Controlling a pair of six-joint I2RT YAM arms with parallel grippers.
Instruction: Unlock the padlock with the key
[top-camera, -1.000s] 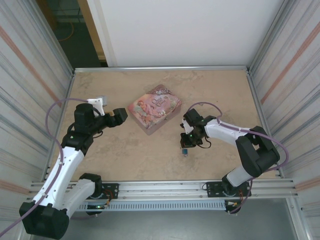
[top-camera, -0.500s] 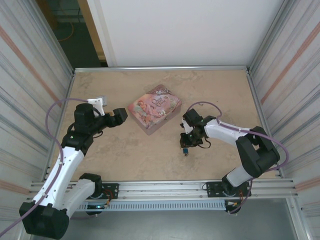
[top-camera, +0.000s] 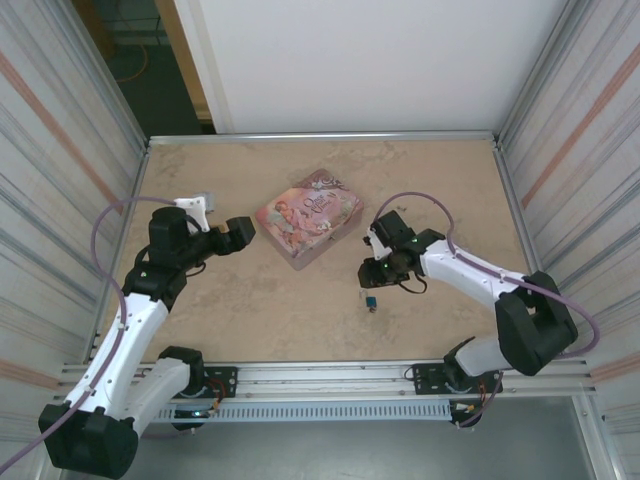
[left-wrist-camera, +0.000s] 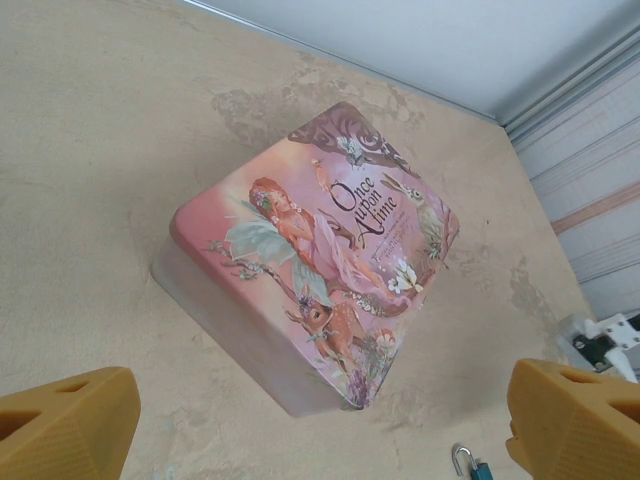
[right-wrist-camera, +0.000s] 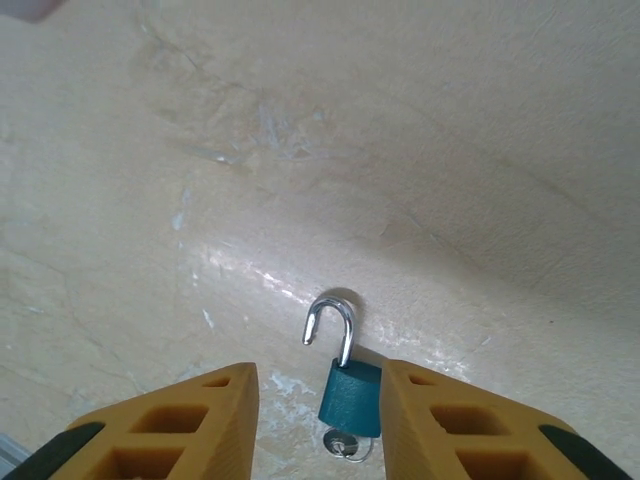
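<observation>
The tiny dark-blue padlock (right-wrist-camera: 352, 398) lies flat on the table, and its silvery shackle (right-wrist-camera: 330, 320) is swung open with one end free. A small silver key (right-wrist-camera: 345, 443) sits in the bottom of the body. My right gripper (right-wrist-camera: 318, 385) hovers open above it, with one orange finger on each side and neither touching. From above, the padlock (top-camera: 371, 300) rests just in front of the right gripper (top-camera: 376, 278). My left gripper (top-camera: 240, 232) is open and holds nothing, facing the pink tin. The padlock (left-wrist-camera: 470, 463) also appears near its right finger.
A pink illustrated tin box (top-camera: 308, 217) lies mid-table, left of the right arm and close to the left gripper; the same tin (left-wrist-camera: 320, 290) shows in the left wrist view. Corrugated metal walls (top-camera: 60, 170) enclose both sides, and a rail (top-camera: 320, 375) runs along the near edge.
My right gripper has drawn back and up from the padlock, and its elbow has swung right. The padlock stays on the table. The left arm has not moved.
</observation>
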